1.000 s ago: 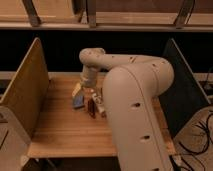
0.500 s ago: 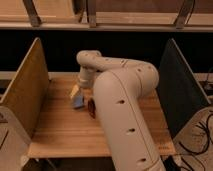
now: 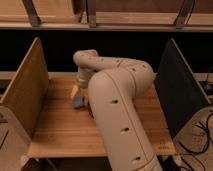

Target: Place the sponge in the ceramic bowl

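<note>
We find the gripper (image 3: 78,94) low at the table's (image 3: 55,135) ten o'clock, right over the blue sponge (image 3: 79,103), likely to carry it; we cannot tell its grip, and the arm (image 3: 117,100) hides the bowl.

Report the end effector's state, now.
End effector: low over the wooden table, right at the sponge; open, closed or holding cannot be told.
</note>
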Controlling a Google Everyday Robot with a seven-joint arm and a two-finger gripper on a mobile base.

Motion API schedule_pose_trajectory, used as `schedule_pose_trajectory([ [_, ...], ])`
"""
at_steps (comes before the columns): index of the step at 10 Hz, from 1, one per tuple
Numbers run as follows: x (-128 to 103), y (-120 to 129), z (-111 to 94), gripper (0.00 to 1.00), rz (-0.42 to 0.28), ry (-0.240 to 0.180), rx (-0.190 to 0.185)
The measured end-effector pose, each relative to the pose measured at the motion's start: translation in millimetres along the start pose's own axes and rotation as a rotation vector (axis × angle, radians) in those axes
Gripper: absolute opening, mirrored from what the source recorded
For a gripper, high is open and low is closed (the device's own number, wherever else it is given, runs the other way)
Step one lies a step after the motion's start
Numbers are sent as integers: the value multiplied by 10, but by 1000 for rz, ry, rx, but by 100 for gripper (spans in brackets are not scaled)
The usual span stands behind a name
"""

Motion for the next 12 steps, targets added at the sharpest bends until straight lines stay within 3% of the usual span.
schedule_pose_trajectory([
  [2, -237, 160, 47, 80, -98, -4, 23],
  [5, -470, 361, 209, 80, -216, 7, 7],
  [7, -483, 347, 318, 80, -217, 41, -1],
  [12, -431, 55, 544, 80, -115, 125, 10],
])
